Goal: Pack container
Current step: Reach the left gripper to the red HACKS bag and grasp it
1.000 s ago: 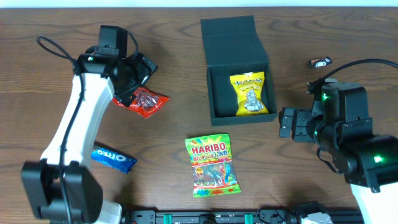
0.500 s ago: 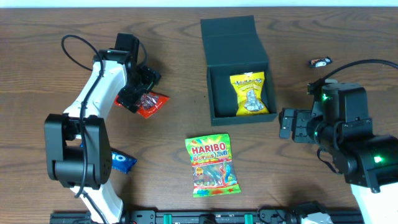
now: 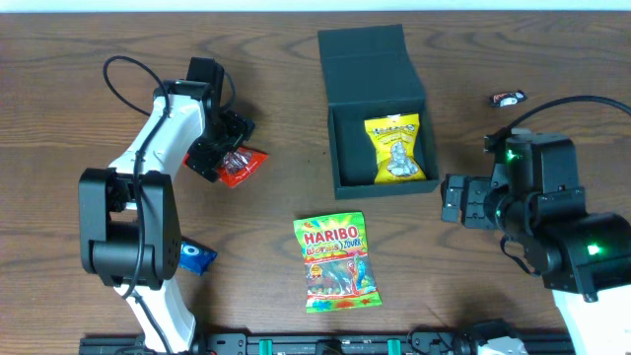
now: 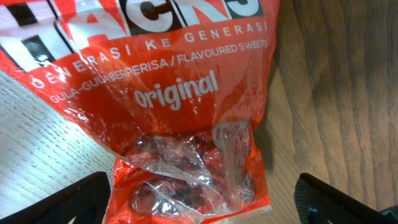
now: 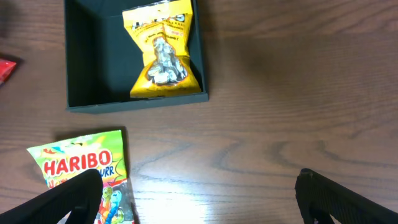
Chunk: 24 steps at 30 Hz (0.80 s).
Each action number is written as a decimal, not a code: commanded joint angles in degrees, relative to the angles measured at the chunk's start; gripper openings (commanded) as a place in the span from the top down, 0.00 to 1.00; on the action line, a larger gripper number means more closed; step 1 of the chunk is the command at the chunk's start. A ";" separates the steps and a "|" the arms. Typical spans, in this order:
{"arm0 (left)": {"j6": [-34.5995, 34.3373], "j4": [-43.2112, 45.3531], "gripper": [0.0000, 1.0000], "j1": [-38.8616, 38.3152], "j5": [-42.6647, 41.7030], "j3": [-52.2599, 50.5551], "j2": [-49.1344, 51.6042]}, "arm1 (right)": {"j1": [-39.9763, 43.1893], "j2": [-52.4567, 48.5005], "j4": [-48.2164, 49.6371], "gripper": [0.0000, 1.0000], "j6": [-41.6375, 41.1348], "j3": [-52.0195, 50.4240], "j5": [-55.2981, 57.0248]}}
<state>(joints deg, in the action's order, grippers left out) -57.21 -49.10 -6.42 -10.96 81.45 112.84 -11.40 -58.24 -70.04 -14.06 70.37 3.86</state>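
While our left gripper (image 4: 202,202) hangs over the red sweets packet (image 4: 186,124), its jaws are spread wide. The packet's lower end lies between them and nothing is clamped. Our right gripper (image 5: 205,202) hangs above the wooden table (image 5: 280,93), its jaws equally wide and empty. Ahead of the right jaws and toward their left, we see the container (image 5: 99,62), its flap lid open, with a yellow snack packet (image 5: 161,53) lying inside. A Haribo bag (image 5: 81,168) lies just ahead of the right gripper's left finger.
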 commanded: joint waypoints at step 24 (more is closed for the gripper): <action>-0.66 -2.27 0.56 0.39 5.33 0.76 0.42 | -0.48 0.04 -0.09 0.01 -0.70 -0.42 0.22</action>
<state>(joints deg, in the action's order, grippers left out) -57.95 -51.03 -6.42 -7.09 81.45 112.84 -11.40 -58.24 -70.04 -14.06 70.32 3.84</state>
